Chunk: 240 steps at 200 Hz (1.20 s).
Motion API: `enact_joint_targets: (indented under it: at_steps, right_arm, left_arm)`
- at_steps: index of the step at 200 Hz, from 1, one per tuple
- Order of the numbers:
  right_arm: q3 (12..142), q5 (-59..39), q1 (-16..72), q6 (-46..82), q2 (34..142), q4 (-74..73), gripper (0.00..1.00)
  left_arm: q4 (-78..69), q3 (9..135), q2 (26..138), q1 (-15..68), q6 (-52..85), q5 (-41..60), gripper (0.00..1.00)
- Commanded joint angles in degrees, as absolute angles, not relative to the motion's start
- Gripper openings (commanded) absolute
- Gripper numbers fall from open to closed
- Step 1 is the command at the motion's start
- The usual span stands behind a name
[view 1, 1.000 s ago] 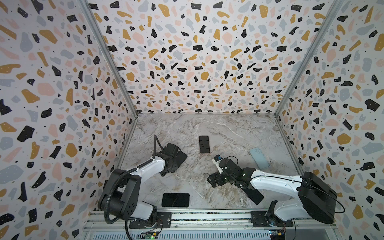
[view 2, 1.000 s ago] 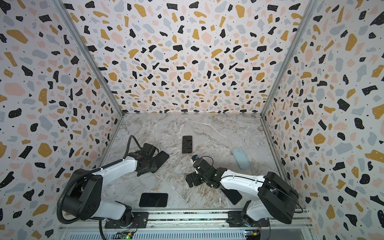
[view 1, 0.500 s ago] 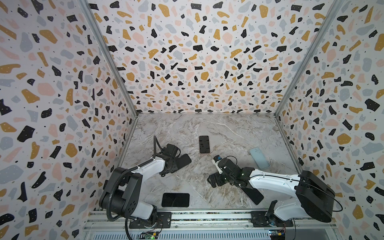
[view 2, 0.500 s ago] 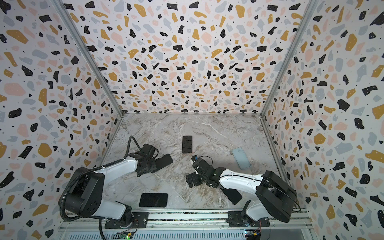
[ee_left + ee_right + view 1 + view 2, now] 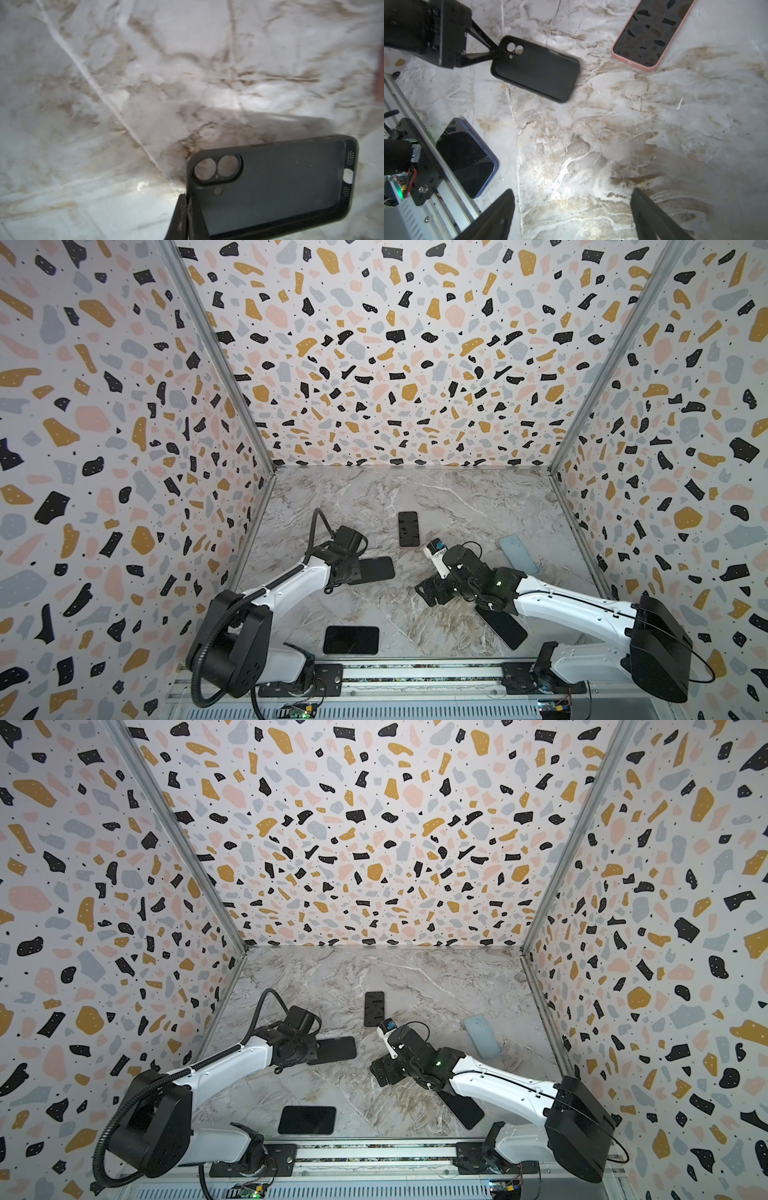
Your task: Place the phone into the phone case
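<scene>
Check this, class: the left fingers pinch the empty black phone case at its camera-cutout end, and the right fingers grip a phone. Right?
No: the right fingers stand open, holding nothing, as the right wrist view shows. The rest is correct.

The counter (image 5: 436, 493) lies open along its back edge and in the middle before the right tool (image 5: 572, 192). In the way: black case (image 5: 376, 569) jutting from the left tool (image 5: 495, 53), pink-edged phone (image 5: 407, 529), pale blue case (image 5: 518, 554) near the right edge, dark phone (image 5: 351, 640) at the front edge.
</scene>
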State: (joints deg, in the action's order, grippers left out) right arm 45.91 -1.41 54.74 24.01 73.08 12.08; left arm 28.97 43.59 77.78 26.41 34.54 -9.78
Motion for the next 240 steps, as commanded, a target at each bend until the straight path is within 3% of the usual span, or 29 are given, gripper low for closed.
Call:
enact_joint_targets:
  at_steps: [1, 73, 137, 240]
  right_arm:
    - [49.2, -1.1, 54.5, 19.7, 72.8, 17.2, 0.86]
    - [45.2, -7.5, 54.5, 16.7, 72.4, 15.7, 0.69]
    - [43.4, -13.0, 53.2, 14.8, 77.7, 9.0, 0.52]
    - [43.7, -17.3, 50.6, 13.8, 87.6, 1.5, 0.4]
  left_arm:
    - [31.4, 46.7, 76.5, 30.9, 31.2, -7.5, 0.0]
    - [37.5, 51.1, 80.3, 42.2, 21.3, -5.6, 0.0]
    - [35.5, 53.9, 85.5, 45.5, 17.1, -4.1, 0.0]
    - [34.5, 55.1, 88.7, 48.1, 15.2, -2.9, 0.0]
